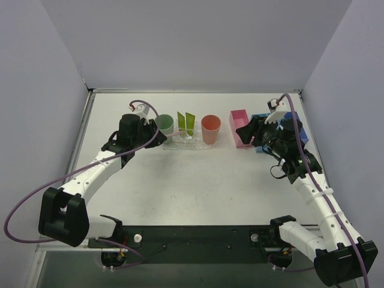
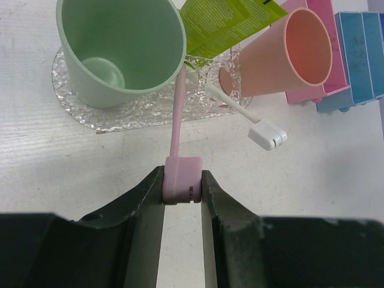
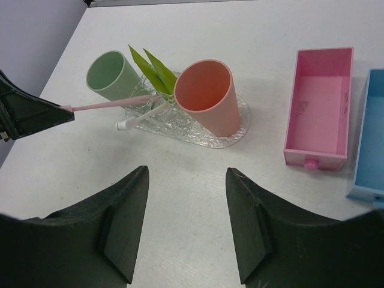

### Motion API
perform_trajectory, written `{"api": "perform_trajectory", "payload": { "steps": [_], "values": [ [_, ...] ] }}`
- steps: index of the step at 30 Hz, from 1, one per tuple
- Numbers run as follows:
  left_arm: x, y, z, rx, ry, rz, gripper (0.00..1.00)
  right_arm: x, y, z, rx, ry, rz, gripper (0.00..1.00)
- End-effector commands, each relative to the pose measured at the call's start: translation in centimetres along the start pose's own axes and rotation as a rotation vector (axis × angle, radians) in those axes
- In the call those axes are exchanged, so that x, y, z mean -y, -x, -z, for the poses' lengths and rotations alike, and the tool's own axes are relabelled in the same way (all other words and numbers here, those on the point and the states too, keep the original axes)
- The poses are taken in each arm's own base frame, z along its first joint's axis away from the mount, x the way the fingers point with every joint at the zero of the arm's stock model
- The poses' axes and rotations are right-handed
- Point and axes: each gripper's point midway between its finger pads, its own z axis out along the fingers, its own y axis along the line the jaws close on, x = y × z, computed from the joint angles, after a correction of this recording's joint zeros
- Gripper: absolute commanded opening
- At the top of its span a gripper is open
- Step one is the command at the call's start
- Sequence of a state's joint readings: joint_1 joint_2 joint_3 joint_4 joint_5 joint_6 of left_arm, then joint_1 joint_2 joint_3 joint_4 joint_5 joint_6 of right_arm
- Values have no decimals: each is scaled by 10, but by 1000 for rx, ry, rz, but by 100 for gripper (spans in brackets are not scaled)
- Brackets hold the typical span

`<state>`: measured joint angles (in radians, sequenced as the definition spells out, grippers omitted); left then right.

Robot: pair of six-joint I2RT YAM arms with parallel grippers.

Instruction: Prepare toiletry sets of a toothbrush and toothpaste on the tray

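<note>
**A:** Where is the pink toothbrush (image 2: 177,120) now?

**B:** Its thick end is clamped in the left gripper (image 2: 182,180). The shaft points to 12 o'clock, and the far end reaches over the tray (image 2: 144,111). It sits in the gap between the green cup (image 2: 120,48) at 11 o'clock and the lime tubes (image 2: 222,24) at 1 o'clock. I cannot tell whether the tip touches the tray.

**A:** And the other arm?

**B:** The right gripper (image 3: 186,198) hangs spread and empty above the worktop (image 2: 330,198), at 3 o'clock from the tray seen from above.

**A:** How should it be set down well?

**B:** I'd push it further in along the shaft's own line, then lower it gently. That way it nudges neither the green cup nor the white toothbrush (image 2: 240,111), which slants at 2 o'clock with one end off the tray. I'd release only once most of the shaft lies over the tray. Otherwise the heavy end may drag it onto the worktop.
</note>
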<state>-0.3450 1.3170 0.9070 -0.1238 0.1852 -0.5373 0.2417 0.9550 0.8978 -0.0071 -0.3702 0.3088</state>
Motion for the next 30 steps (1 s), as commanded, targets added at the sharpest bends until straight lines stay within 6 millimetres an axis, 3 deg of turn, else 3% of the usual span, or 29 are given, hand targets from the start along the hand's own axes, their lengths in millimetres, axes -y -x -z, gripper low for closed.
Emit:
{"api": "perform_trajectory", "payload": {
  "steps": [1, 30],
  "values": [
    [13, 26, -1, 60, -23, -29, 0, 4, 5, -5, 17, -7, 22, 50],
    [7, 16, -30, -8, 63, -103, 0, 13, -4, -21, -19, -13, 5, 50]
  ]
}}
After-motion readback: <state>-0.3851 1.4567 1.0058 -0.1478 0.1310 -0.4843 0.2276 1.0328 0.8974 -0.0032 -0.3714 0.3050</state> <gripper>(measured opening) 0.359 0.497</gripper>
